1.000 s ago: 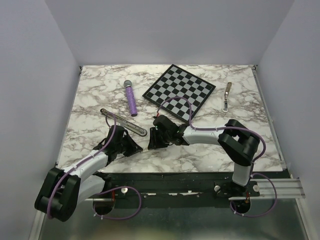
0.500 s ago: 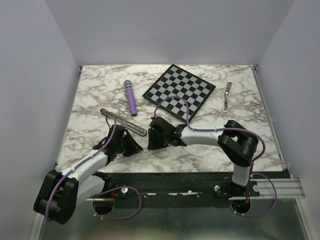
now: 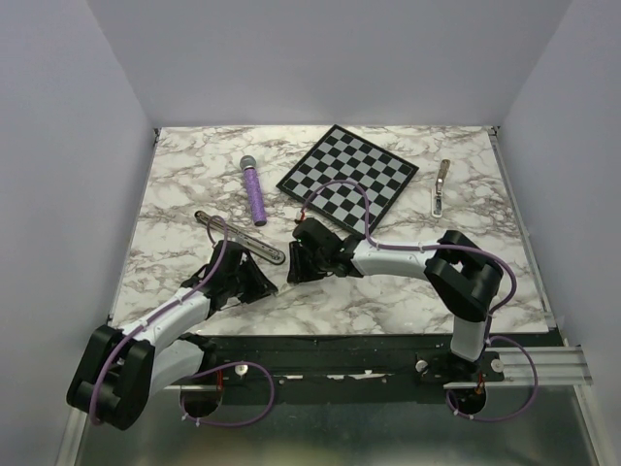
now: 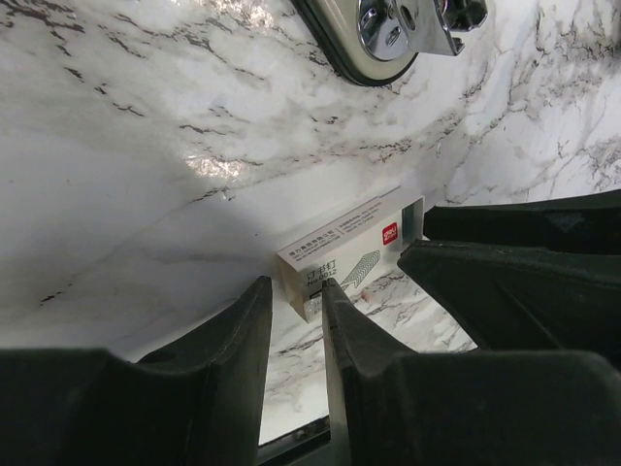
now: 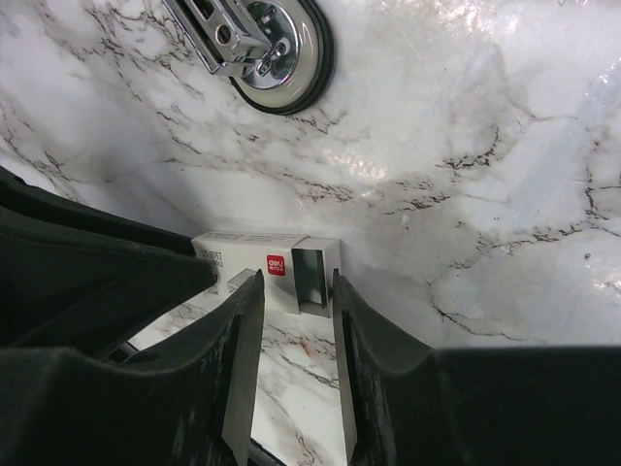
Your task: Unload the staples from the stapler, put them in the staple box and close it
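The stapler [image 3: 239, 239] lies flat on the marble table, left of centre, long and slim. Its rounded end shows at the top of the left wrist view [image 4: 383, 34] and of the right wrist view [image 5: 277, 44]. A small white staple box [image 4: 344, 250] lies on the table between my two grippers, its open end towards the right gripper [image 5: 291, 260]. My left gripper [image 4: 296, 291] is slightly open, with the box's closed end just at its fingertips. My right gripper [image 5: 294, 286] is open, its tips right at the box's open end. In the top view the grippers [image 3: 260, 283] [image 3: 294, 270] face each other near the front edge.
A purple cylinder with a grey head [image 3: 254, 194] lies behind the stapler. A chessboard [image 3: 349, 180] sits at the back centre. A small cream and metal piece [image 3: 441, 186] lies at the back right. The table's front edge is close below both grippers.
The right gripper has shifted slightly away from the front edge. The left arm and the stapler have hardly moved.
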